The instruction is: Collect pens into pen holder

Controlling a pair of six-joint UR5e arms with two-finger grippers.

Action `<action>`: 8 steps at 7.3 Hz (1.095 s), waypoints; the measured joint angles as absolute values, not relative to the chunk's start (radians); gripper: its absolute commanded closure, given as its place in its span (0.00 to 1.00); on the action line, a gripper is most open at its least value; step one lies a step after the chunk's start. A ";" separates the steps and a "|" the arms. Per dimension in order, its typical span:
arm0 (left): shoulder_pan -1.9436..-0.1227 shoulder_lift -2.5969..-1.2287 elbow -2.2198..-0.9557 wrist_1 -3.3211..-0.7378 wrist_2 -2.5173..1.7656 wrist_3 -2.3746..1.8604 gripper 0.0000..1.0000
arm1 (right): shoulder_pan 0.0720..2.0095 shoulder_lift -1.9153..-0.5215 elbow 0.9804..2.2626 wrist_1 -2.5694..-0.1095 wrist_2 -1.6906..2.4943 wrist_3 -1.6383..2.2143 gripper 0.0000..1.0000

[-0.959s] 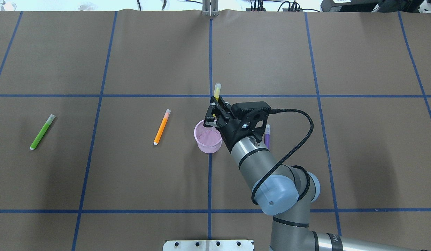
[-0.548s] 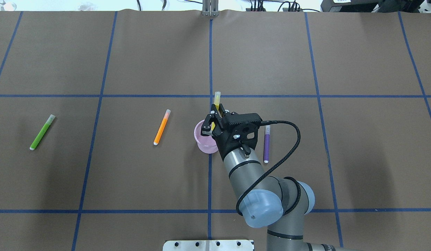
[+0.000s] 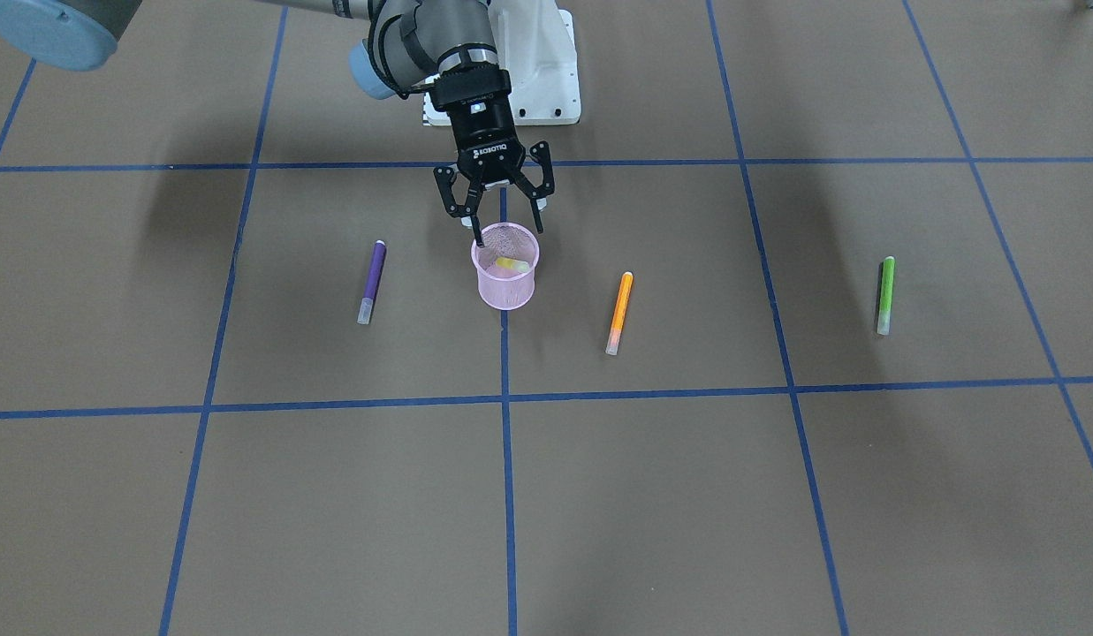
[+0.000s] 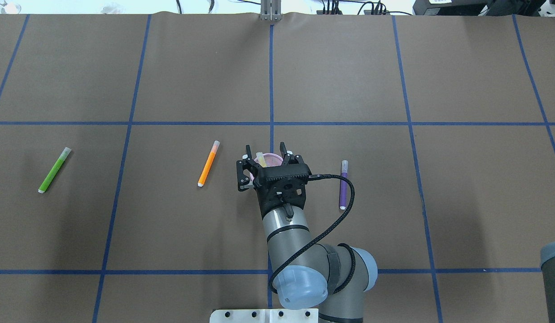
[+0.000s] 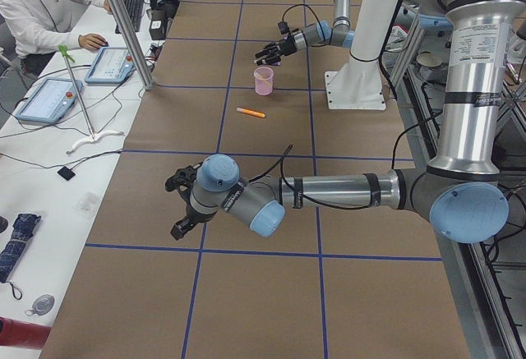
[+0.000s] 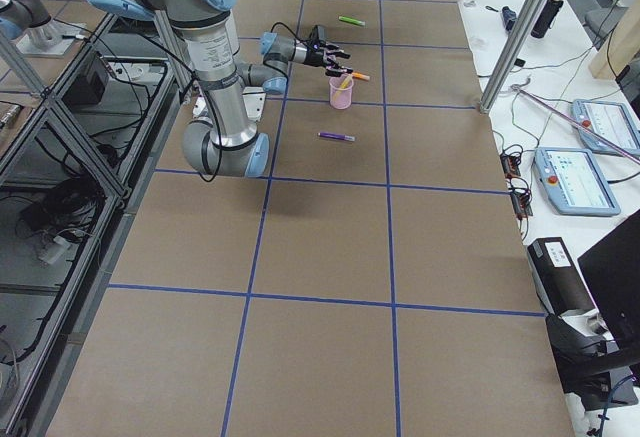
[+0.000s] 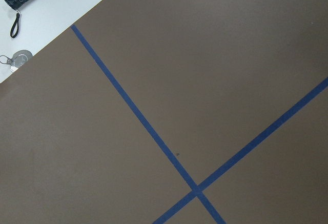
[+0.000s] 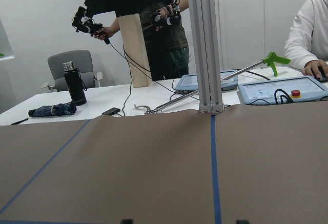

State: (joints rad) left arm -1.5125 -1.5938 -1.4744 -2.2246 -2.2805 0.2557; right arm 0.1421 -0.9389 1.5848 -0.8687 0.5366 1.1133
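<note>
We saw the right gripper (image 4: 264, 151) with its jaws spread wide and empty over the pen holder (image 3: 506, 290). Moments before, they had pinched the yellow pen (image 3: 511, 263) upright by the cup's far rim. That pen now leaned inside the holder. The orange pen (image 4: 208, 163), green pen (image 4: 54, 169) and purple pen (image 4: 343, 185) lay unmoved on the table (image 4: 394, 89). The left gripper (image 5: 175, 205) held its jaws wide open.
</note>
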 measured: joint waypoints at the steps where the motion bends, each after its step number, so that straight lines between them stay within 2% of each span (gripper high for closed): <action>1: -1.513 -1.594 -1.476 -2.226 -2.281 0.256 0.00 | 0.158 -0.935 1.601 -0.875 0.565 1.111 0.01; 5: -1.473 -1.589 -1.477 -2.276 -2.290 0.170 0.00 | 0.407 -0.957 1.634 -1.012 1.037 1.122 0.01; 8: -1.288 -1.586 -1.473 -2.486 -2.306 -0.269 0.00 | 0.693 -0.976 1.694 -1.320 1.611 1.094 0.01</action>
